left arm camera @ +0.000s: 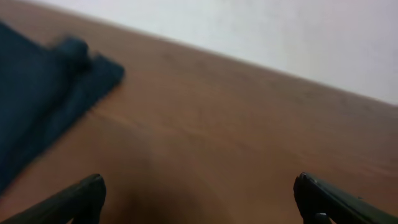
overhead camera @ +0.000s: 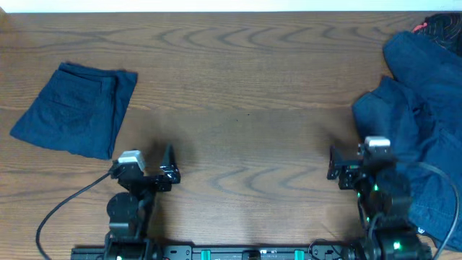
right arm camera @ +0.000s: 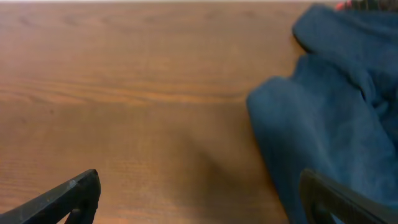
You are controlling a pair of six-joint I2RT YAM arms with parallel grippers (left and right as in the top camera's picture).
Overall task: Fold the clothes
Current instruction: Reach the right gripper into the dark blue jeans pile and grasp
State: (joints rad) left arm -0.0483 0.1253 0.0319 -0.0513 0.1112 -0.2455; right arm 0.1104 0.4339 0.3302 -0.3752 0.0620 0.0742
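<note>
Nearest, the left gripper (left arm camera: 199,186) and right gripper (right arm camera: 200,182) are seen with fingers spread wide, nothing held. An unfolded heap of clothes (overhead camera: 426,101) is piled on the table (overhead camera: 245,79) at the right, just beside the right gripper. A folded piece (overhead camera: 76,108) is laid far left. The cloth is judged soft, limp and fairly heavy, best pinched at a stitched edge or corner.
</note>
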